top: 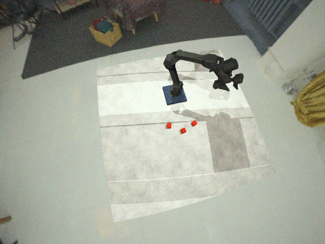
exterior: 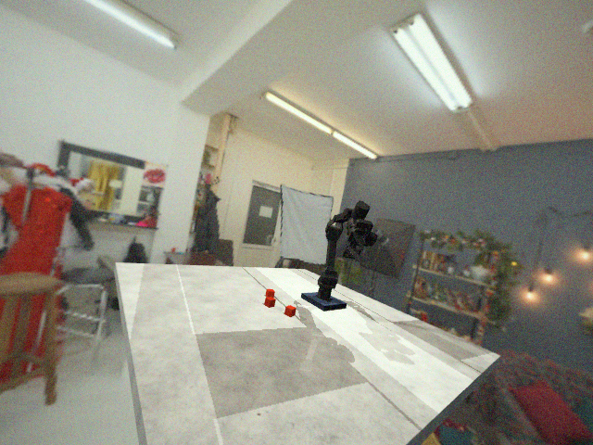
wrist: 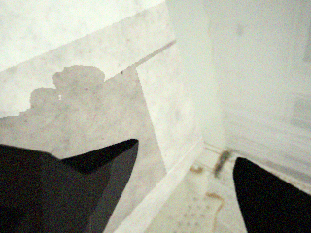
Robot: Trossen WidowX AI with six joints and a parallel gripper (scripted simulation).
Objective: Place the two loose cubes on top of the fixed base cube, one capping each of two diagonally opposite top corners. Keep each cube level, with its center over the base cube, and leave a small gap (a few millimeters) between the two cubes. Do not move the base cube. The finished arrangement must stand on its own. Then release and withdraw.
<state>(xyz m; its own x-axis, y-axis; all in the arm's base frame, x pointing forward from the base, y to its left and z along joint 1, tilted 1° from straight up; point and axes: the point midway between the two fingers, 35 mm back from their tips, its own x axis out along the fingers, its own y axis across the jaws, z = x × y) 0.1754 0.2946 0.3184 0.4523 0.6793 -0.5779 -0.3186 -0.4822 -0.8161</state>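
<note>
Three red cubes lie apart on the table: a left cube point(top: 168, 125) point(exterior: 270, 292), a middle cube point(top: 183, 130) point(exterior: 270, 302) and a right cube point(top: 194, 123) point(exterior: 289, 311). They look alike, and I cannot tell which is the fixed base cube. In the exterior view the left cube shows just behind the middle one; the top view shows a gap between them. No cube rests on another. My gripper point(top: 233, 89) point(wrist: 185, 155) is open and empty, high above the table and well off to the right of the cubes in the top view. The wrist view shows no cube.
The arm stands on a blue base plate point(top: 168, 101) point(exterior: 337, 306), beyond the cubes in the top view. The patterned table top point(top: 155, 154) point(exterior: 248, 306) carries the plate and cubes. Its right edge shows beyond the fingers in the wrist view.
</note>
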